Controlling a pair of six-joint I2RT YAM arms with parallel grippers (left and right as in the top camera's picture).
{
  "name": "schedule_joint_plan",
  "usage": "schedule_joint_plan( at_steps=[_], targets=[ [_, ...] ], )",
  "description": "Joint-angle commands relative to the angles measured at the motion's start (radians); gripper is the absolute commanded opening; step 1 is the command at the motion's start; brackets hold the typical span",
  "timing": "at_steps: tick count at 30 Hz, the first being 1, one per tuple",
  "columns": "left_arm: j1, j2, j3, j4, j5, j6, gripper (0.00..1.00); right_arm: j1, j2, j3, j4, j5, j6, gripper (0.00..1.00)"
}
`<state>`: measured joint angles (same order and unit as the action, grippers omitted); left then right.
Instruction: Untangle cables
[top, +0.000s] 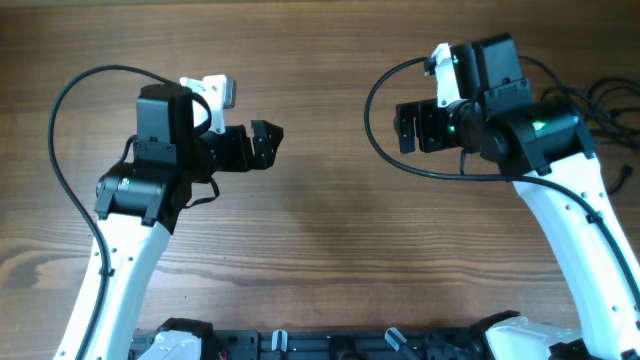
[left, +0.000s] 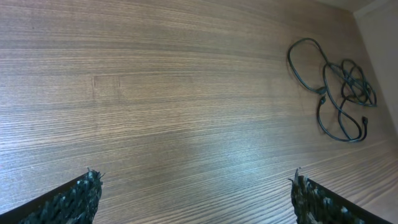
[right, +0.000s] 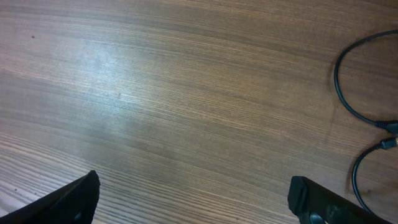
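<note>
On your left, the left tool (top: 263, 143) hangs above the wooden tabletop (top: 320, 235), left of its centre and pointing toward the middle; its fingers (left: 86, 194) stand spread wide with only bare wood between them, so it holds nothing; a thick black wire fixed to the left arm (top: 130, 250) arcs out toward the tabletop's left edge; the middle of the tabletop between the two tools shows plain wood grain; moving right, the right tool (top: 412, 126) hangs right of centre and faces the left one across that gap, well apart from it; its fingers (right: 78, 198) are likewise spread wide and grip nothing; your cables (left: 352, 81) lie flat on the tabletop near its right edge, on the far side of the right arm (top: 560, 190), in a loose tangle of thin dark loops crossing over one another, with a small plug end showing at the tangle's edge; from overhead the right arm hides much of them; neither tool touches the cables, and the left one is well apart from them.
</note>
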<state>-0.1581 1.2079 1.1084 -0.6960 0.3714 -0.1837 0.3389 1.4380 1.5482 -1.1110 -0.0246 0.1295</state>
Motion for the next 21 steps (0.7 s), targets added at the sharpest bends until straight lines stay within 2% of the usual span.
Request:
schedule_joint_plan(
  at_steps=[1, 3, 6, 9, 15, 21],
  targets=[
    [-0.003, 0.0, 0.005, 0.0, -0.006, 0.023, 1.0, 0.001, -0.01, 0.005, 0.026, 0.017, 0.002, 1.0],
    [-0.003, 0.0, 0.005, -0.001, -0.006, 0.023, 1.0, 0.001, -0.031, 0.001, 0.083, 0.025, 0.0, 1.0],
    [-0.003, 0.0, 0.005, -0.001, -0.006, 0.023, 1.0, 0.0, -0.132, -0.08, 0.273, 0.024, -0.018, 1.0],
    [-0.003, 0.0, 0.005, -0.001, -0.006, 0.023, 1.0, -0.025, -0.299, -0.282, 0.485, 0.024, -0.026, 1.0],
    [-0.003, 0.0, 0.005, -0.001, -0.006, 0.023, 1.0, -0.082, -0.67, -0.702, 0.786, 0.024, -0.075, 1.0],
    [-0.003, 0.0, 0.005, -0.001, -0.006, 0.023, 1.0, -0.124, -0.95, -1.007, 1.009, -0.009, -0.074, 1.0]
  ],
)
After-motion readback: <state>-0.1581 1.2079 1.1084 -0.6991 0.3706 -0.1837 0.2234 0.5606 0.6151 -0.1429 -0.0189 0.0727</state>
